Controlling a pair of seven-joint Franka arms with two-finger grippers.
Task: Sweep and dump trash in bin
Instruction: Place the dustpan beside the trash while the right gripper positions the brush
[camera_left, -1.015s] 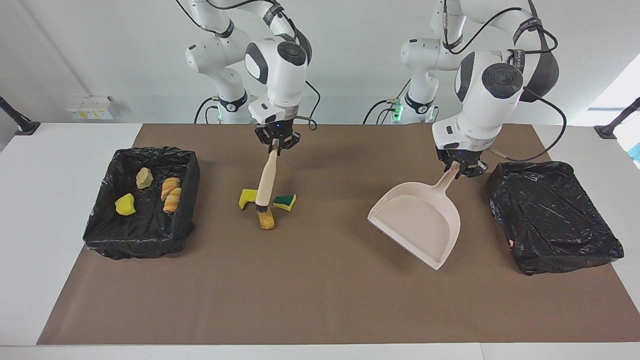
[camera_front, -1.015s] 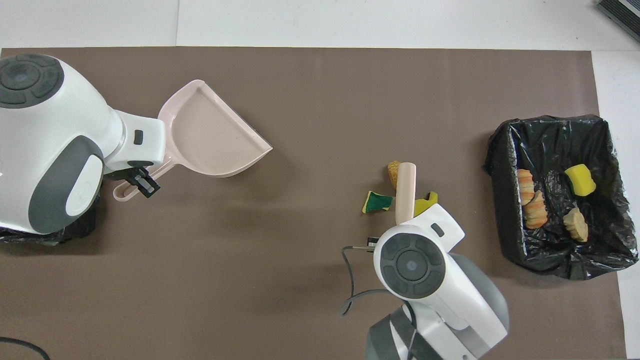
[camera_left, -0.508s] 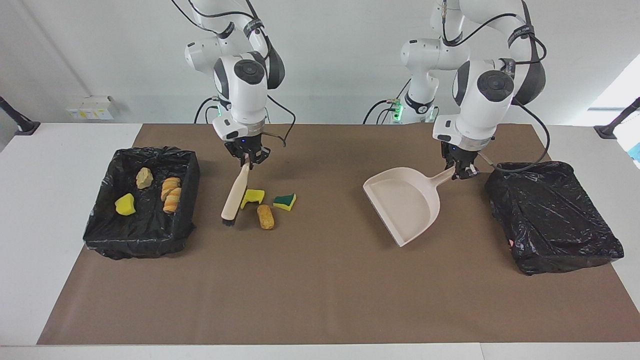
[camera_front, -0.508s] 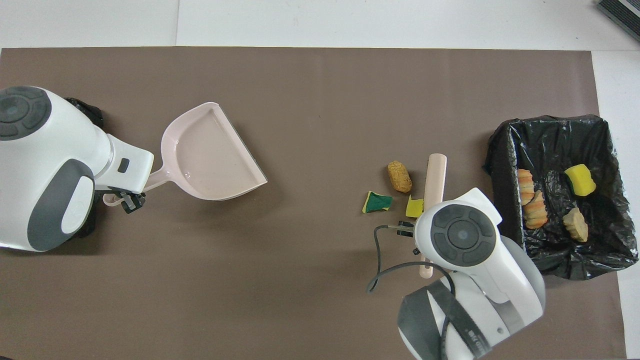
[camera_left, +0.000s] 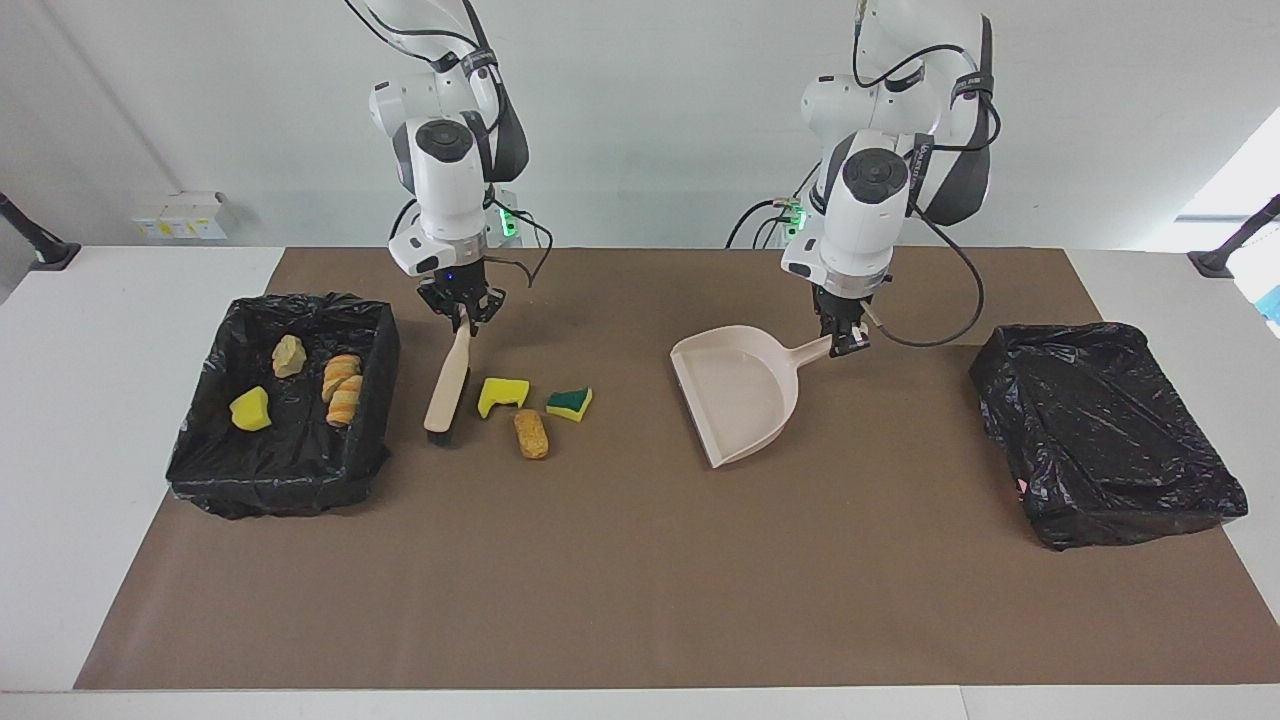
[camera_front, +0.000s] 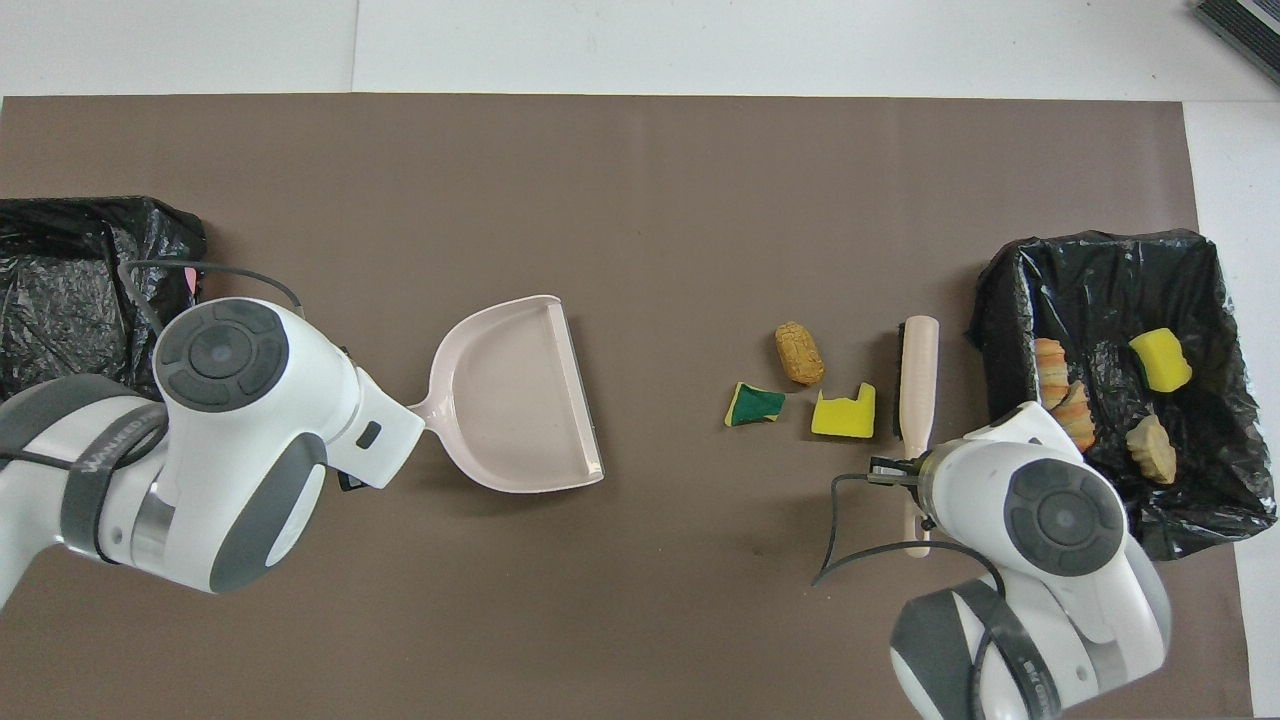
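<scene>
The right gripper is clamped on the handle of the hand brush, whose bristle end rests on the brown mat between the trash-holding bin and the loose scraps. The left gripper grasps the dustpan handle, its open mouth facing those scraps across bare mat. Farther out lie a yellow sponge piece, a green-and-yellow sponge piece and a bread chunk, all apart from both grippers. The widest open mat lies farthest from the robots. No readable writing.
</scene>
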